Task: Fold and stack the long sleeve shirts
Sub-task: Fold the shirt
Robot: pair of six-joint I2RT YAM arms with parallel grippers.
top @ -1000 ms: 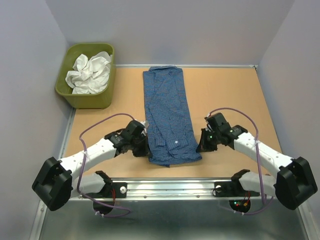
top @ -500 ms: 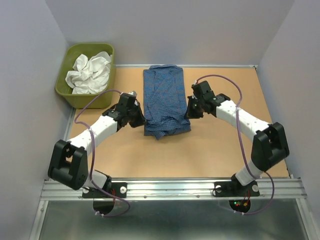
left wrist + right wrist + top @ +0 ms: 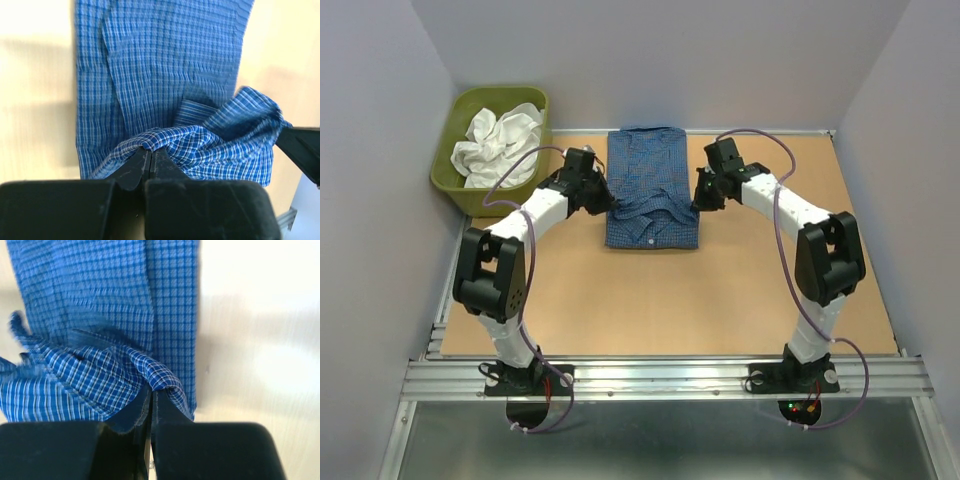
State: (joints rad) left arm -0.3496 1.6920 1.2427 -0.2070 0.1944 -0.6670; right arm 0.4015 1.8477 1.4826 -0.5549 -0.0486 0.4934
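left claw (image 3: 151,153) and right claw (image 3: 151,390) each clamp the blue checked shirt (image 3: 650,168), its hem folded back.

The left gripper (image 3: 604,200) and right gripper (image 3: 698,203) now sit farther out, the checked shirt (image 3: 648,165) doubled over, seemingly halved in length.

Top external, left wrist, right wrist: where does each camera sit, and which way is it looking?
Top external: above and behind the arm bases, looking down at the table, blue shirt and green tub; both arms show.
Left wrist: mounted behind the left claw, looking along it at pinched shirt fabric.
Right wrist: behind the right claw, which pinches the opposite edge.
Shared: both wrist views show the same shirt fold.
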